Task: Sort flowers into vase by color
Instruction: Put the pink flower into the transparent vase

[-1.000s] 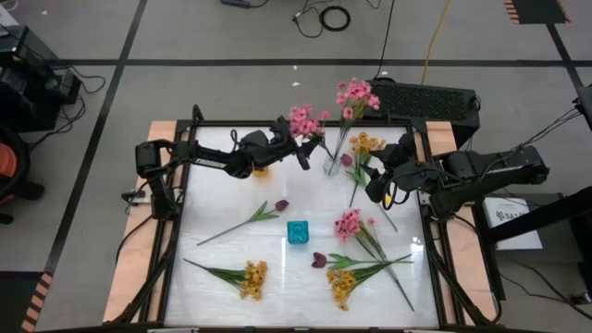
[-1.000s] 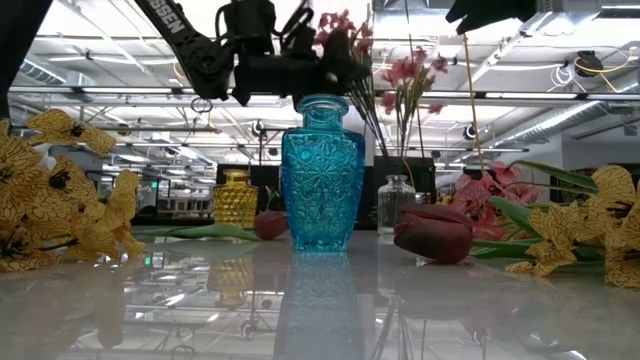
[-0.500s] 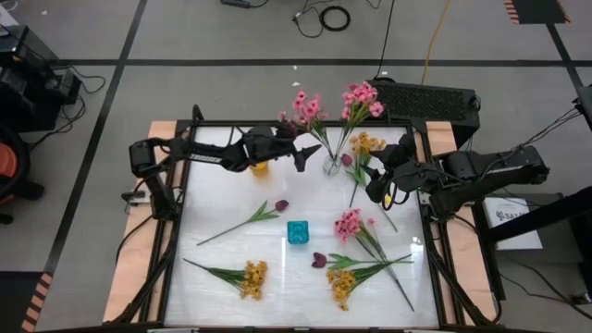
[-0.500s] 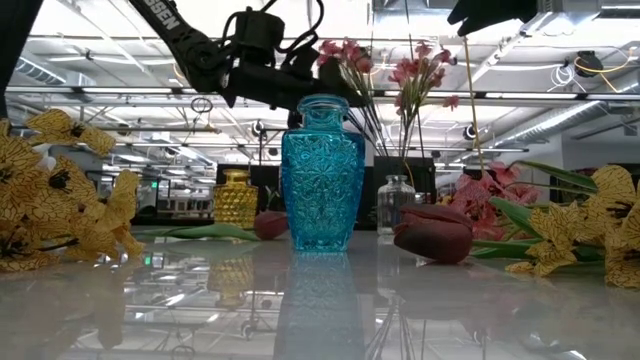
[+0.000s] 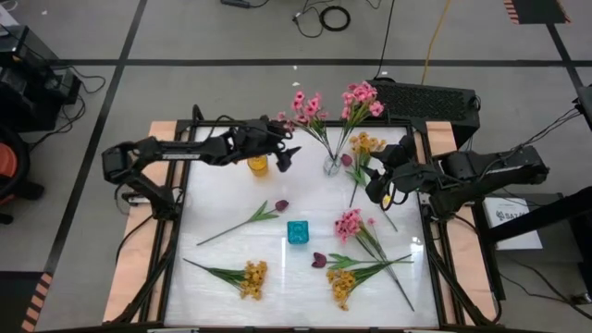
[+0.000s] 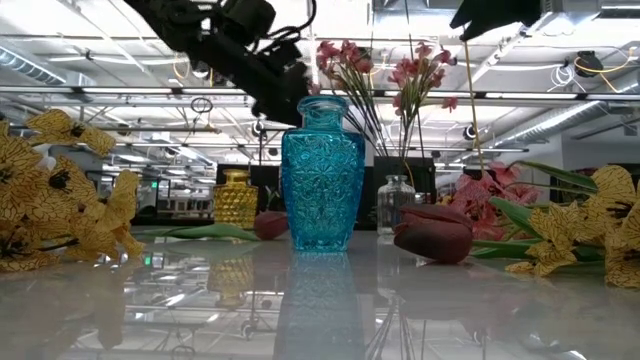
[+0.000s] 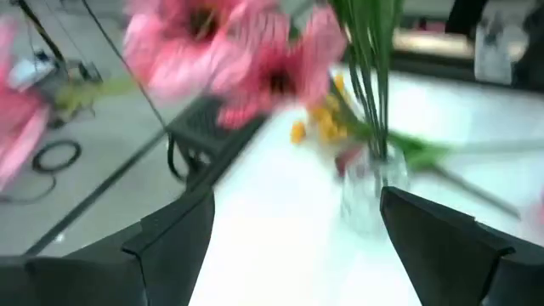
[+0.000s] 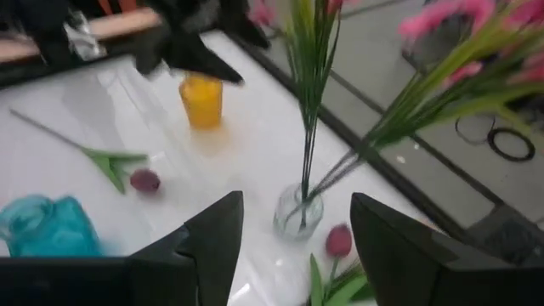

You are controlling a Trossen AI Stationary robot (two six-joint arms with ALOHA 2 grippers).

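- Your left end effector (image 5: 285, 155) hangs over the far part of the bench (image 5: 222, 250), between the yellow vase (image 5: 258, 165) and the clear vase (image 5: 332, 166); its fingers (image 7: 174, 238) are spread wide and hold nothing.
- Your right end effector (image 5: 377, 185) sits at the right side of the bench, just beside the clear vase; its fingers (image 8: 217, 234) stand apart, and nothing is held between them in the right wrist view.
- Look at the clear vase: two pink sprigs (image 5: 307, 107) stand in it, their stems fanning outward above its mouth.
- Close beside that vase, on the right arm's side, a yellow sprig (image 5: 366, 143) and a maroon bud (image 5: 347, 159) crowd the space near your right end effector.
- The yellow vase stands at the far left of the bench; nothing stands in it.
- The blue vase (image 5: 297, 231) stands near the middle of the bench and holds no flower in the low view.
- Left of the blue vase, a maroon bud on a long green stem (image 5: 250, 220) lies flat on the bench.
- Near the front left, a yellow sprig (image 5: 248, 277) lies on its own.
- Right of the blue vase, a pink sprig (image 5: 349, 224), another yellow sprig (image 5: 340, 283) and a maroon bud (image 5: 319, 260) lie together with stems crossing.
- A dark keyboard-like object (image 5: 424, 97) rests beyond the far right corner of the bench.
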